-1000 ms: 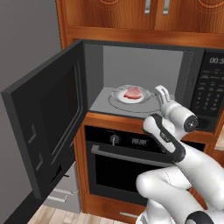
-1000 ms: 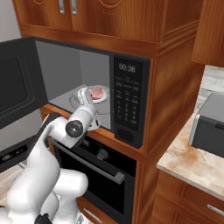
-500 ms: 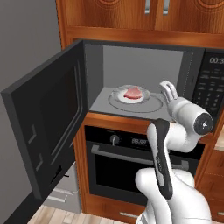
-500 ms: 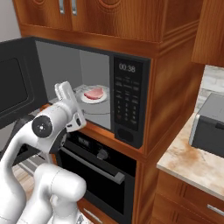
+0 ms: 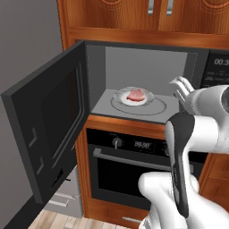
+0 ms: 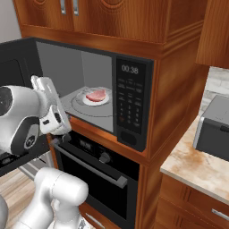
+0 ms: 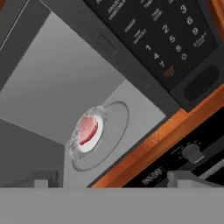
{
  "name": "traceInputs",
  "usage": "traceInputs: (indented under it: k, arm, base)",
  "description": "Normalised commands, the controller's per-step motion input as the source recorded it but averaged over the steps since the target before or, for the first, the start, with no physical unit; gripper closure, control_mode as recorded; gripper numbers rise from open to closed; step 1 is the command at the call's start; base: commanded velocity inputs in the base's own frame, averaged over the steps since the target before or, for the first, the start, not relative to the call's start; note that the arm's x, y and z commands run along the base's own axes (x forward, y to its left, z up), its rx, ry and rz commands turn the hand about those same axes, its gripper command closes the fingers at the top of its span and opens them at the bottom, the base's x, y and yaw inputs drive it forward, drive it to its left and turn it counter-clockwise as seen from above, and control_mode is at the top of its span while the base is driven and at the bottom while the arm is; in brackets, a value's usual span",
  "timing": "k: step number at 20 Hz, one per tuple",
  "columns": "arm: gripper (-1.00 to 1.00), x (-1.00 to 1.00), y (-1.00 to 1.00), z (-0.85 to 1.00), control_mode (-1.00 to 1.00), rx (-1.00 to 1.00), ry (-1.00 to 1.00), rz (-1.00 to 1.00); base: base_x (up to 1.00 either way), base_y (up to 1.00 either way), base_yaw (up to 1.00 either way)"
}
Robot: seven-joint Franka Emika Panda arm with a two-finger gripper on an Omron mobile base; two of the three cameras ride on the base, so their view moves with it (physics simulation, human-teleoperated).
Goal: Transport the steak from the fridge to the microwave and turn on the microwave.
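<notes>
Because it must be heated, the steak (image 5: 136, 94) lies on a small plate (image 5: 148, 98) near the back left of the microwave (image 6: 134, 105) floor, on the turntable (image 5: 156, 108). The door (image 5: 49, 134) hangs wide open, so closing it likely comes next. The gripper (image 5: 180, 86) hovers empty out in front of the opening, fingers spread.

I see a home kitchen: wooden cabinets (image 6: 112, 18), built-in microwave (image 6: 132, 103) over a black oven (image 5: 134, 165), marble counter (image 6: 197, 163) with toaster oven (image 6: 214, 127).
</notes>
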Motion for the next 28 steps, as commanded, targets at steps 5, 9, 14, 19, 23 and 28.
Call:
traceInputs:
  k: [5, 9, 14, 19, 23, 28]
  arm:
    - [-1.00, -0.63, 0.18, -0.45, -1.00, -0.35, 0.11, 0.05]
    - [-1.00, -0.72, 0.06, -0.47, -1.00, -0.16, -0.12, 0.36]
    - [-1.00, -0.60, 0.56, -0.47, -1.00, -0.26, -0.22, 0.19]
    - [-1.00, -0.42, 0.86, -0.71, -1.00, -0.39, -0.30, 0.14]
    - [-1.00, -0.29, 0.66, -0.99, -1.00, -0.48, -0.43, 0.26]
    - [-1.00, -0.16, 0.30, -0.68, -1.00, -0.43, -0.29, 0.36]
  base:
    - [0.00, 0.00, 0.00]
    - [0.00, 0.00, 0.00]
    - [0.00, 0.00, 0.00]
    - [0.00, 0.00, 0.00]
    - [0.00, 0.00, 0.00]
    - [0.00, 0.00, 0.00]
